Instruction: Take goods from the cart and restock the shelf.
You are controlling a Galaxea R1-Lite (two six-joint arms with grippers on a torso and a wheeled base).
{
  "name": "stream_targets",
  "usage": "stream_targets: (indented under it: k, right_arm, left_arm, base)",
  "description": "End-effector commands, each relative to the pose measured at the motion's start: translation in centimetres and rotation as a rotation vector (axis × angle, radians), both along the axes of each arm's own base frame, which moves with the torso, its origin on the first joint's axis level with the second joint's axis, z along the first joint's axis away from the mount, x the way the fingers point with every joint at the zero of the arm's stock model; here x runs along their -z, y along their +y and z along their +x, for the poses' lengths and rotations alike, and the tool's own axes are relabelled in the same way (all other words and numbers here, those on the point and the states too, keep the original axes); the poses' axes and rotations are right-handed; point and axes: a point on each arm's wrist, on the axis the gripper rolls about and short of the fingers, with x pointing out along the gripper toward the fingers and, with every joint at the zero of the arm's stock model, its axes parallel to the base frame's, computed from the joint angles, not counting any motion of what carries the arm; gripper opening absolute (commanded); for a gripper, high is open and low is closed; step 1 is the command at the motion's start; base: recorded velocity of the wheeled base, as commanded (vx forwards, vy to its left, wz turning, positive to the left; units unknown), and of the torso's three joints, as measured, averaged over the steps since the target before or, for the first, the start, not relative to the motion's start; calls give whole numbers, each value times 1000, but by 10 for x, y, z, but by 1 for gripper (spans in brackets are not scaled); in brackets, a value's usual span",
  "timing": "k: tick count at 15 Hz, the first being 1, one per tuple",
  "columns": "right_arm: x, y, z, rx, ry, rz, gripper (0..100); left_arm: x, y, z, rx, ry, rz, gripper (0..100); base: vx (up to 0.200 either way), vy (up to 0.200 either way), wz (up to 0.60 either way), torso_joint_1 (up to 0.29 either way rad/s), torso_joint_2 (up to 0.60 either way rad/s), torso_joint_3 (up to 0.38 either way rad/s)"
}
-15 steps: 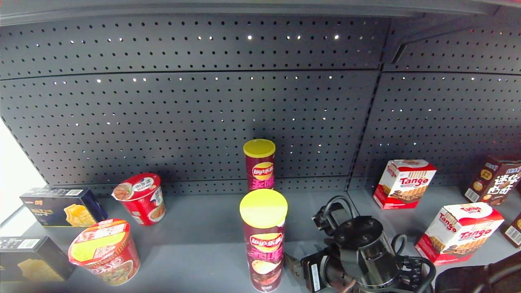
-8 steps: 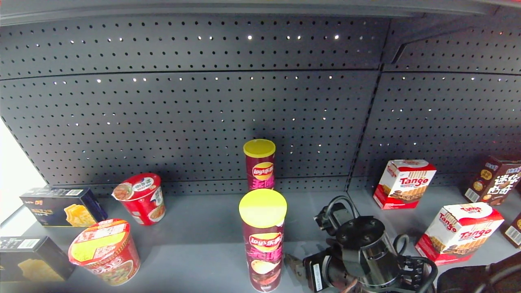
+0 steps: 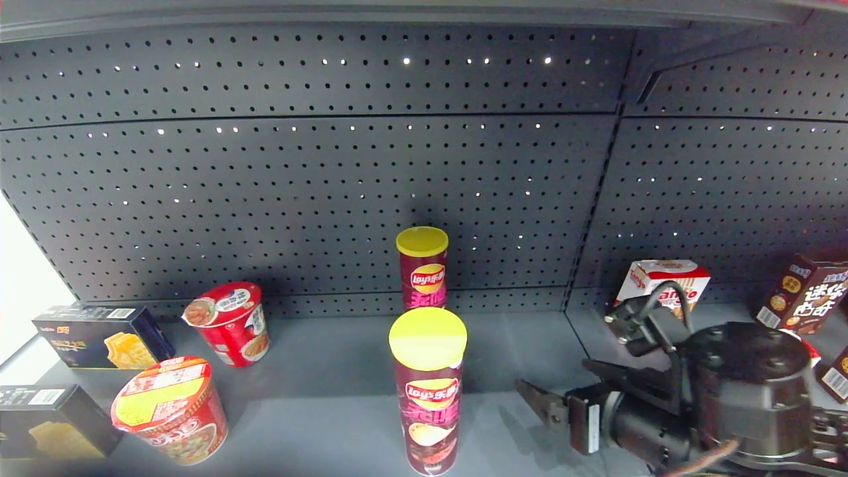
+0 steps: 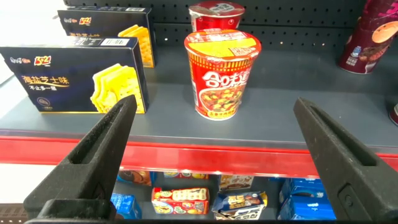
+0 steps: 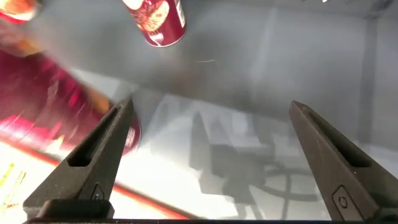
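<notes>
Presently, two cans are seen upright on the shelf (image 3: 318, 404) — the rear can (image 3: 423, 268) is set against the pegboard back, and the front can (image 3: 428, 391) is placed at its 6 o'clock, close to the shelf's front edge. Both are topped with yellow lids.

At the front can's 3 o'clock the right end effector (image 5: 211, 155) is held over the shelf, pointed toward the can but apart from it. It is released: its fingers are spread wide and nothing is gripped between them.

At the front can's 9 o'clock two red cups are stood, the near cup (image 3: 169, 409) by the front edge and the far cup (image 3: 228, 322) at its 1 o'clock. Two dark boxes (image 3: 103, 336) are laid at the cups' 9 o'clock.

A wafer box (image 3: 662, 278) is partly hidden behind the right arm, and a brown box (image 3: 801, 291) is seen at its 3 o'clock.

The left end effector (image 4: 214, 155) is likewise released — fingers wide apart, nothing held. It is positioned before the shelf's red edge strip (image 4: 199, 163), facing the near cup and a dark box.
</notes>
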Motion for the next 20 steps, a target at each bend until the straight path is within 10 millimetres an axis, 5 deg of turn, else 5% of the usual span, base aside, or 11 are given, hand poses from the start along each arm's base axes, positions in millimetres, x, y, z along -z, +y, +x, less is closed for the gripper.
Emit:
stream_targets:
  k: [1,3,5,6,9,13,15,16,20]
  right_arm:
    - [-20,-53,-47,-48,-122,56,100]
    - [-27,-71,-61,-79,-187,76,100]
    - [-36,-111,-93,-84,-295,63,100]
    - [-36,-136,-112,-37,-328,48,100]
    - [-33,-162,-130,159,-427,48,100]
    - [36,-169,-160,327,-424,-4,100]
    - [43,-169,-165,360,-423,-11,100]
    - [64,-168,-176,406,-367,-23,100]
    - [66,-170,-182,388,-430,-52,100]
  left_arm:
    - [0,0,0,0,2,-1,100]
    - [0,0,0,0,0,-1,100]
    - [0,0,0,0,0,-1,100]
    - [0,0,0,0,2,-1,100]
    - [0,0,0,0,2,-1,100]
    - [0,0,0,0,2,-1,100]
    - [0,0,0,0,2,-1,100]
    - [0,0,0,0,2,-1,100]
    - [0,0,0,0,2,-1,100]
  base:
    - [0,0,0,0,0,0]
    - [0,0,0,0,0,0]
    - [0,0,0,0,0,0]
    - [0,0,0,0,0,0]
    - [0,0,0,0,0,0]
    - [0,0,0,0,0,0]
    - [0,0,0,0,0,0]
    - [0,0,0,0,0,0]
    - [0,0,0,0,0,0]
